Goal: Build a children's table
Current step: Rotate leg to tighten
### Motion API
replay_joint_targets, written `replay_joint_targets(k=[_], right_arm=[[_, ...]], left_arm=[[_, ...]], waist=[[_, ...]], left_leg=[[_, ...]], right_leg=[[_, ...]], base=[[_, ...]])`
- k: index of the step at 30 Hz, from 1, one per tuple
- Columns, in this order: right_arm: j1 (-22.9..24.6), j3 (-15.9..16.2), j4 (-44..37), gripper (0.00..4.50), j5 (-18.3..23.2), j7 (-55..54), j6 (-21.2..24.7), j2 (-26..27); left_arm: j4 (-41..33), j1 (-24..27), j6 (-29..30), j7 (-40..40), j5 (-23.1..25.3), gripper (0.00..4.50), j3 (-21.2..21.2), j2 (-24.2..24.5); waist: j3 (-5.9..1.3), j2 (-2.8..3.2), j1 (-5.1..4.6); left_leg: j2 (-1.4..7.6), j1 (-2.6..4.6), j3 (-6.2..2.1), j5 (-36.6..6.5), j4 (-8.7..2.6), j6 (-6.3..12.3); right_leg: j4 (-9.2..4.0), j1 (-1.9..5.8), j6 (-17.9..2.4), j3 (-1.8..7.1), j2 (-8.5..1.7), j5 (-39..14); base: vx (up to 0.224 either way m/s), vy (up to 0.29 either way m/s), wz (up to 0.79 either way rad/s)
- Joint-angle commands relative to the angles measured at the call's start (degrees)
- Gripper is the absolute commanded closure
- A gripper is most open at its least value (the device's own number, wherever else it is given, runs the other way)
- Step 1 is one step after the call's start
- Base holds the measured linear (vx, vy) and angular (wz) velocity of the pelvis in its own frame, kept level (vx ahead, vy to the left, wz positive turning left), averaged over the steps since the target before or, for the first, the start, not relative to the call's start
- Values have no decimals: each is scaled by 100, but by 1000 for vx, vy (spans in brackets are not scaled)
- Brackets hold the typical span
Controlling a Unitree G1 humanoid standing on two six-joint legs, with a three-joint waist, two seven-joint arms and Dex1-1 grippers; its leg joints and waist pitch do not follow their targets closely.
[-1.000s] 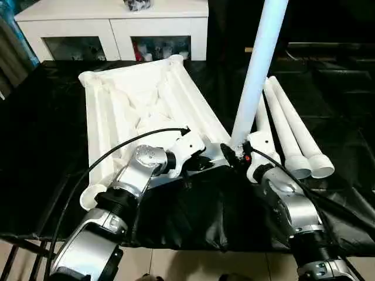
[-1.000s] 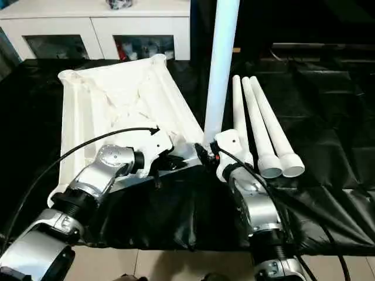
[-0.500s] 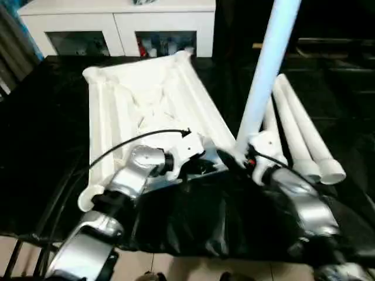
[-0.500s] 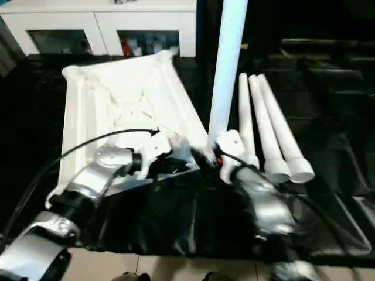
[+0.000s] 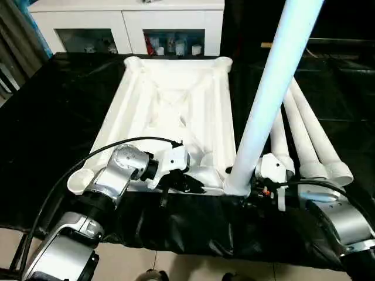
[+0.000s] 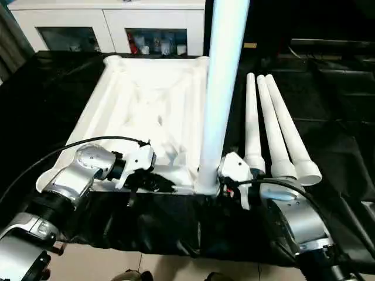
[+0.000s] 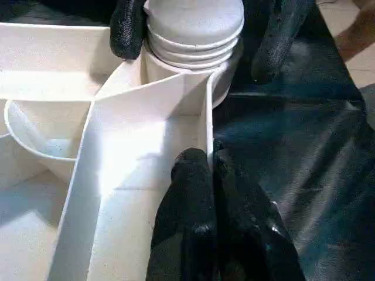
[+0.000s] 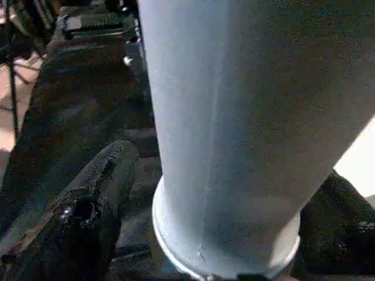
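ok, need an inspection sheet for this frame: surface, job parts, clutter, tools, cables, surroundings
Surface: black sheet over the work area, wrinkled at the near edge.
Job parts: tabletop lies underside up; one leg stands upright in its near right corner socket; three spare legs lie side by side to the right.
Clutter: nothing seen.
Tools: left tool shut on the tabletop's near rim beside that socket; right tool has a finger on each side of the upright leg's base, jaws wide, contact unclear.
Cables: black cable arcs over the left arm; another runs over the right.
Surroundings: white cabinet with glass doors behind; tiled floor below.
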Motion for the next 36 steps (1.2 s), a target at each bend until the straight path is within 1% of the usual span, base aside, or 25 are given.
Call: replay_joint_targets(k=[1,3,4,6,7,8,11,14,16,20,21,22,23,24,25,26,27,28,29,31,32,33,34,35,36], right_arm=[[91,336,45,82,-86,269,187,-65],[44,347,84,89,-114,323,193,-87],[37,347,89,89,-110,330,198,-89],[29,374,71,113,-83,382,233,-120],[29,377,69,113,-80,388,236,-124],[30,392,54,132,-71,416,253,-141],[35,422,32,146,-53,472,291,-160],[51,484,14,169,-42,547,321,-184],[55,496,18,176,-53,546,317,-175],[72,448,32,179,1,456,343,-85],[59,355,116,179,-42,123,316,113],[33,307,200,180,-114,-114,296,228],[15,279,257,180,-167,-265,284,300],[-24,253,368,180,-270,-482,232,388],[-38,242,405,180,-301,-556,226,416],[-150,167,666,180,-512,-1092,231,608],[-250,81,878,180,-623,-1528,298,783],[-377,-60,1133,180,-661,-2028,384,1034],[-434,-131,1246,181,-652,-2233,413,1155],[-585,-295,1517,181,-662,-2806,495,1477],[-669,-376,1665,181,-690,-3131,537,1632],[-669,-376,1665,181,-690,-3131,537,1632],[-770,-455,1846,181,-735,-3510,547,1822],[-833,-522,1949,181,-725,-3761,547,1982],[-864,-561,1996,181,-709,-3889,541,2079]], left_arm=[[-32,26,-75,-162,89,450,-184,28],[-4,2,-128,-213,76,450,-197,59],[-5,0,-129,-220,72,450,-201,62],[-4,0,-134,-264,45,450,-225,80],[-4,0,-136,-270,43,450,-227,82],[-5,4,-144,-296,34,450,-241,91],[-12,16,-157,-325,44,450,-269,107],[-8,37,-186,-375,64,450,-282,120],[6,37,-196,-378,68,450,-280,120],[45,8,-122,-202,76,450,-223,77],[118,-55,42,94,57,450,-128,-21],[152,-87,132,249,56,450,-83,-71],[174,-106,184,344,53,450,-57,-101],[204,-132,223,465,61,450,-28,-145],[211,-138,235,492,62,450,-22,-157],[256,-176,316,676,83,450,10,-238],[288,-209,372,858,119,450,32,-311],[318,-254,534,1144,158,450,73,-433],[332,-278,633,1288,171,450,96,-497],[415,-359,868,1772,235,450,162,-694],[456,-399,1001,2070,253,450,222,-812],[456,-399,1001,2070,253,450,222,-812],[484,-445,1192,2480,281,450,306,-970],[464,-454,1350,2790,288,450,374,-1113],[438,-448,1440,2958,292,450,408,-1200]], waist=[[-337,-80,0],[-336,-74,1],[-343,-87,5],[-347,-86,15],[-352,-86,19],[-355,-86,22],[-355,-87,32],[-352,-88,53],[-355,-94,61],[-369,-92,73],[-361,-96,64],[-361,-96,64],[-342,-94,62],[-311,-101,50],[-303,-109,34],[-273,-104,-1],[-254,-125,-35],[-238,-109,-109],[-225,-114,-158],[-212,-119,-210],[-215,-109,-220],[-220,-113,-232],[-218,-124,-238],[-234,-125,-223],[-234,-128,-223]], left_leg=[[359,46,-139,-760,-295,719],[356,41,-138,-747,-289,736],[357,45,-137,-729,-285,738],[358,47,-136,-706,-283,736],[357,49,-136,-678,-278,745],[357,46,-137,-658,-275,757],[361,49,-136,-652,-272,774],[362,55,-135,-683,-274,751],[358,52,-134,-679,-270,732],[356,52,-137,-606,-259,744],[356,45,-128,-596,-255,753],[356,45,-128,-596,-255,753],[342,55,-130,-722,-270,655],[341,63,-136,-958,-292,551],[331,64,-138,-1062,-298,495],[321,73,-147,-1270,-330,366],[309,73,-156,-1377,-351,291],[295,83,-188,-1632,-373,139],[289,93,-217,-1784,-394,48],[296,98,-232,-1904,-414,34],[282,112,-233,-1939,-411,36],[281,115,-224,-1936,-407,30],[275,119,-213,-1922,-402,51],[269,148,-207,-1904,-393,59],[268,143,-200,-1868,-389,71]], right_leg=[[-300,305,-1583,244,-486,-355],[-298,303,-1584,244,-492,-342],[-296,305,-1579,245,-495,-359],[-293,307,-1571,243,-492,-374],[-288,307,-1575,243,-488,-346],[-283,309,-1576,241,-489,-330],[-283,304,-1570,241,-487,-335],[-289,301,-1553,241,-486,-435],[-286,303,-1547,243,-489,-440],[-265,307,-1558,241,-485,-313],[-262,289,-1579,245,-489,-286],[-262,289,-1579,245,-489,-286],[-303,277,-1548,237,-484,-572],[-348,268,-1479,237,-490,-1003],[-369,269,-1422,237,-490,-1228],[-410,253,-1310,237,-497,-1709],[-438,247,-1238,231,-493,-1975],[-470,239,-1104,218,-506,-2504],[-513,241,-973,209,-505,-2788],[-544,230,-891,211,-501,-2850],[-554,217,-878,214,-499,-2866],[-553,209,-884,222,-493,-2820],[-558,199,-897,229,-481,-2756],[-565,182,-922,235,-483,-2720],[-563,188,-946,243,-486,-2658]], base=[[0,0,0],[0,0,0],[0,0,0],[0,0,0],[0,0,0],[0,0,0],[0,0,0],[0,0,0],[0,0,0],[0,0,0],[0,0,0],[0,0,0],[0,0,0],[0,0,0],[0,0,0],[-52,3,-3],[-52,3,-3],[-68,5,-8],[-64,13,-12],[-32,7,-6],[0,0,0],[0,0,0],[0,0,0],[0,0,0],[0,0,0]])
